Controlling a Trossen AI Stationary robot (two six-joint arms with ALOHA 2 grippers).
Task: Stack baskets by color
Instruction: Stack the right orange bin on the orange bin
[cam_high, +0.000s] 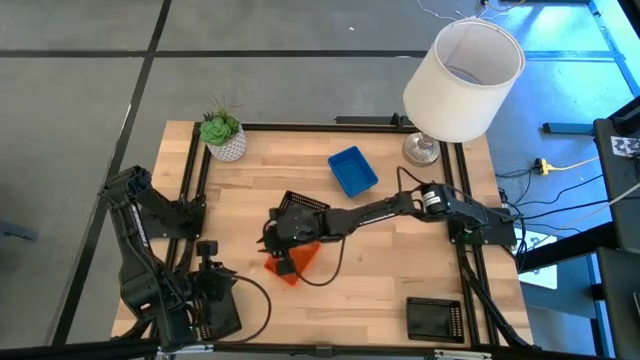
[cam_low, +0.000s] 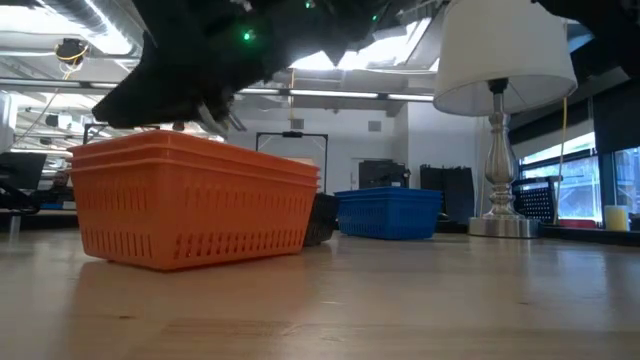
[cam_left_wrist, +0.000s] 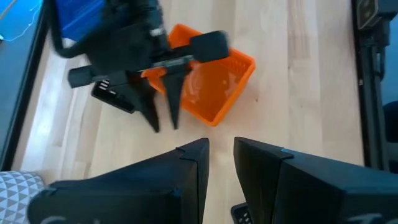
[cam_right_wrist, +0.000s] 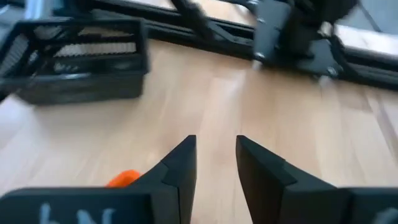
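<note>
A stack of orange baskets (cam_high: 298, 262) (cam_low: 190, 210) stands at the table's middle. A black basket (cam_high: 303, 213) sits just beyond it, and a blue basket (cam_high: 352, 170) farther back. Another black basket (cam_high: 434, 319) rests at the near right. My right gripper (cam_high: 272, 243) (cam_right_wrist: 216, 163) is open, slanting down beside the orange stack's left end (cam_left_wrist: 217, 81), with nothing between its fingers. My left gripper (cam_left_wrist: 221, 163) hovers open over the near left corner, also empty. In the right wrist view a black basket (cam_right_wrist: 81, 59) stands ahead on the table.
A white plant pot (cam_high: 225, 140) stands at the far left corner and a lamp (cam_high: 462, 78) at the far right. Black frame rails (cam_high: 195, 180) run along the table's edges. Bare wood lies between the orange stack and the near right black basket.
</note>
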